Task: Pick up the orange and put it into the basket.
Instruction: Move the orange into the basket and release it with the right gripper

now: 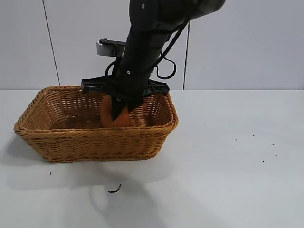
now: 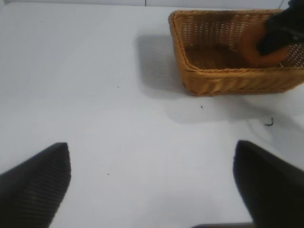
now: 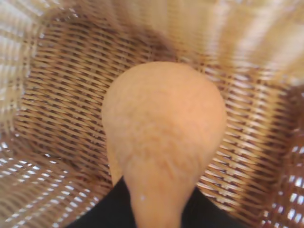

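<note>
Holding position: I have the right arm reaching down into the basket with the orange, so I judge the carry finished and only the letting go left.
Left hand (image 2: 152, 190): parked over bare worktop (image 2: 95, 95), well apart from the basket, its two dark fingers (image 2: 35, 183) spread wide with nothing between them.
Basket (image 1: 95, 142): sits on the worktop toward the left of the exterior view, upright, nothing in it that I can see but the orange.
Orange (image 1: 116, 114): inside the basket walls, a little right of the middle, below the rim; I cannot tell if it touches the floor.
Right hand (image 1: 124, 108): lowered into the basket, clamped on the orange.
Done: picked up, carried over, lowered in.
Left: release and lift clear.
Exterior view: shows the arm and the depth below the rim.
Right wrist view: shows the orange (image 3: 164, 137) over the woven floor (image 3: 61, 95), fingertips at the bottom edge.
Left wrist view: shows the basket (image 2: 228, 78) from the near side, orange (image 2: 259, 50) half hidden.
</note>
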